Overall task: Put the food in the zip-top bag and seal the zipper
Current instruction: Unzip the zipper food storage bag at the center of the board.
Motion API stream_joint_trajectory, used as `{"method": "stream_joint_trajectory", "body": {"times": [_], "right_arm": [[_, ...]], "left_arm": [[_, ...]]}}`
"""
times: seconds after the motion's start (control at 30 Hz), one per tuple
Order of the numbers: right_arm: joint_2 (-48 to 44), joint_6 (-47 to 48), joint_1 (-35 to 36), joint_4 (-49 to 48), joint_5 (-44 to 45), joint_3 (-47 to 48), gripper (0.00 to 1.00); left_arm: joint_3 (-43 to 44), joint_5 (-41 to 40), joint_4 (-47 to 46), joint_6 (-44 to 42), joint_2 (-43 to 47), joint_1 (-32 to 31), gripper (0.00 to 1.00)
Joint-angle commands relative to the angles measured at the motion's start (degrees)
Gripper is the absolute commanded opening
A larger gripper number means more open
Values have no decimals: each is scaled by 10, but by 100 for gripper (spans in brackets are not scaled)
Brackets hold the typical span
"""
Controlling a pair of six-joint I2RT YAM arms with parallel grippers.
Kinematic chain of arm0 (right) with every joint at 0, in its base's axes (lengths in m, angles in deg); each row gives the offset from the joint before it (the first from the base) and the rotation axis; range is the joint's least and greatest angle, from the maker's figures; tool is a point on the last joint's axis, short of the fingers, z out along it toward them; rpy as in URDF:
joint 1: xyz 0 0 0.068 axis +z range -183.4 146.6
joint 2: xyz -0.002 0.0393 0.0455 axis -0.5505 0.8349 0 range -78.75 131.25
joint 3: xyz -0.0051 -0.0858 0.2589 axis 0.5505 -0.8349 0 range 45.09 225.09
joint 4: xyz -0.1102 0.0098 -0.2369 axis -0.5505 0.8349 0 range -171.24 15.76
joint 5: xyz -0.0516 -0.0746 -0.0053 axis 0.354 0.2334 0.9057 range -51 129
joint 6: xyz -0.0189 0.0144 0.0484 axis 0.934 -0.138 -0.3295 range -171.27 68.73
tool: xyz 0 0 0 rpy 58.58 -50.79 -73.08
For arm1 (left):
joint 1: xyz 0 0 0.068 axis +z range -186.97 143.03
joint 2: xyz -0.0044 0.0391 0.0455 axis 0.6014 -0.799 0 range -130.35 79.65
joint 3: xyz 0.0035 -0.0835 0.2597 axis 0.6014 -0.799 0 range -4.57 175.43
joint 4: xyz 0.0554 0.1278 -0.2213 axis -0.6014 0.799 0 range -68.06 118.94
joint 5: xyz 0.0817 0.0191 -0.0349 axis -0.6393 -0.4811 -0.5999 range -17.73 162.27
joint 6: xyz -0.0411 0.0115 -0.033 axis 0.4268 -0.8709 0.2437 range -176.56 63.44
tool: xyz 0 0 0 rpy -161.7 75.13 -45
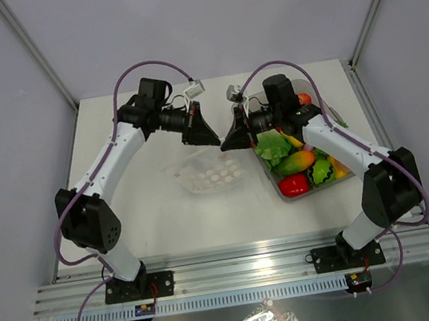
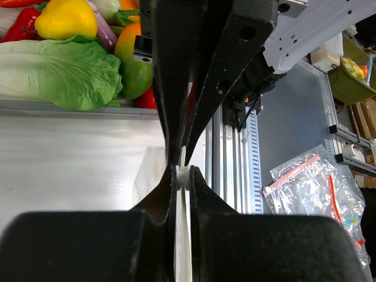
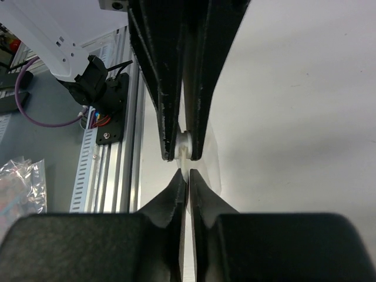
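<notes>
While the left pincer (image 1: 215,141) and right pincer (image 1: 226,146) meet tip-to-tip, both clamp the zipper (image 2: 183,176).

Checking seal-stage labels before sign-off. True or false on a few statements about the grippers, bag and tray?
1. The left gripper and the right gripper are both shut on the zipper. True.
2. The grippers stand at opposite table edges. False: they meet tip to tip mid-table, at the zip-top bag.
3. The lettuce lies in the tray. True.
4. The tray sits on the left arm's side. False: it sits on the right arm's side.
</notes>
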Motion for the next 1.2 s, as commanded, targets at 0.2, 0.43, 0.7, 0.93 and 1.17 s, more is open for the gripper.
{"method": "stream_joint_trajectory", "body": {"times": [0.2,0.43,0.7,0.93,1.17], "right_arm": [[13,-45,3,-51,1,54,18],[15,-52,3,-60,-10,60,8],[-55,-81,-1,-188,43,-26,0],[-63,-129,-16,-264,63,-56,0],[-63,-254,-51,-460,74,-115,0]], "left_arm": [[-18,10,-13,-11,44,13,0],[-12,14,-13,-8,39,13,0],[-21,4,3,-22,46,14,0],[-53,10,-5,-19,55,21,0],[-96,7,-11,-18,64,29,0]]}}
